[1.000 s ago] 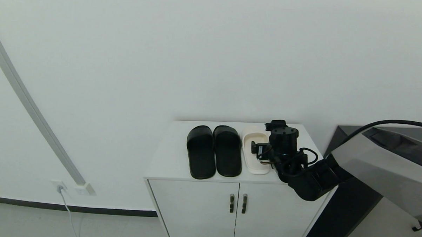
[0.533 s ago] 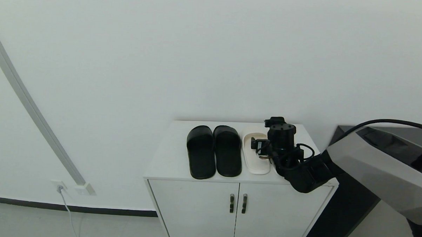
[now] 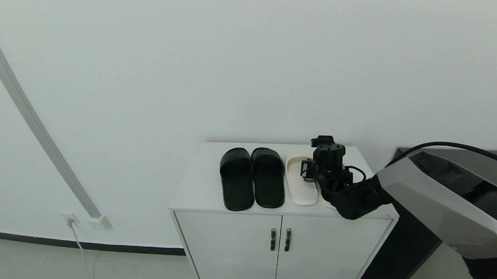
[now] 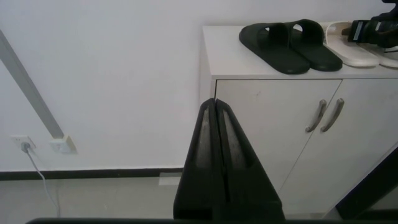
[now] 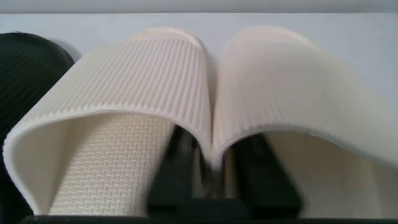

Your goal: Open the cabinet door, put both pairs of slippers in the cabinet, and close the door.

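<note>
the left gripper [image 4: 215, 109] is held low, off the cabinet's [image 3: 228, 246] left side, its fingers pressed together on nothing. both doors are seen shut, the handles [image 3: 280, 239] untouched. on the cabinet top the black slippers [image 3: 268, 177] lie near the middle and the cream slippers [image 3: 298, 186] toward its right end. the right gripper [image 5: 214, 158] is closing, with its fingers [image 5: 171, 177] slid one under each cream strap and the inner strap edges between them. for a sound lift, the fingers should be closed fully, so both slippers are caught evenly. this insertion is revealed by the right wrist view; in the head view it is masked by the wrist.
</note>
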Available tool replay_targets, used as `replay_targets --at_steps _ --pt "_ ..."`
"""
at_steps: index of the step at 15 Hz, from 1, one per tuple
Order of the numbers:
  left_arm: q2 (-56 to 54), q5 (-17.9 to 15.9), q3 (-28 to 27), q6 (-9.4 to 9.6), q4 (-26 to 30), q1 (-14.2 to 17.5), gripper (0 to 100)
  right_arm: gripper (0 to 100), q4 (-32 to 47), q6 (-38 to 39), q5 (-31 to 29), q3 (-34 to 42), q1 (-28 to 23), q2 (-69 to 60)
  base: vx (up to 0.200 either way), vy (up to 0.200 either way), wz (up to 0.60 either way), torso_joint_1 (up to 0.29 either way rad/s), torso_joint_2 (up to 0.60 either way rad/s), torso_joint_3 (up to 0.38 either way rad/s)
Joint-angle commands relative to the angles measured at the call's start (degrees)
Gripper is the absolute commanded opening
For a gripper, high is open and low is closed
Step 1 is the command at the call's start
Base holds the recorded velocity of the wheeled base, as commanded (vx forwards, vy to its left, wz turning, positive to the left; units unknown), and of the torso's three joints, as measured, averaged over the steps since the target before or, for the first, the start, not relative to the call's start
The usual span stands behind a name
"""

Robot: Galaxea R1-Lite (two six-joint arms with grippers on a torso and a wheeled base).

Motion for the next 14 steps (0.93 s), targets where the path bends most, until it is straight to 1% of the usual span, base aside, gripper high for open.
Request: replay_targets --at_steps 1,3,5,8,10,13,14 --pt "-0.01 0.01 0.00 -0.04 0.00 0.01 0 0 -0.03 -0.10 0.01 -0.55 -0.08 0.27 0.000 0.000 0.00 0.000 0.00 0.000" --pt "-0.01 0.01 0.00 -0.04 0.00 0.01 0 0 -0.12 -0.19 -0.16 -0.28 0.01 -0.34 0.000 0.000 0.00 0.000 0.00 0.000" --pt "-0.01 0.01 0.00 -0.04 0.00 0.01 0 0 -0.38 -1.94 -0.52 0.77 -0.25 -2.01 0.000 0.000 0.00 0.000 0.00 0.000" --pt "-0.01 0.01 0.00 -0.04 0.00 0.01 0 0 -0.21 -3.00 -0.52 3.85 -0.25 -8.17 0.000 0.000 0.00 0.000 0.00 0.000" --pt "-0.01 0.09 0.00 -0.04 0.00 0.01 0 0 -0.73 -5.63 0.80 10.61 0.54 -15.11 0.000 0.000 0.00 0.000 0.00 0.000" --pt "-0.01 0.09 0.00 -0.04 0.00 0.01 0 0 -2.14 -5.99 11.79 24.24 3.62 -25.75 0.000 0.000 0.00 0.000 0.00 0.000" --pt "-0.01 0.09 0.00 -0.04 0.00 0.01 0 0 -2.32 -6.07 13.37 26.43 4.06 -27.15 0.000 0.000 0.00 0.000 0.00 0.000"
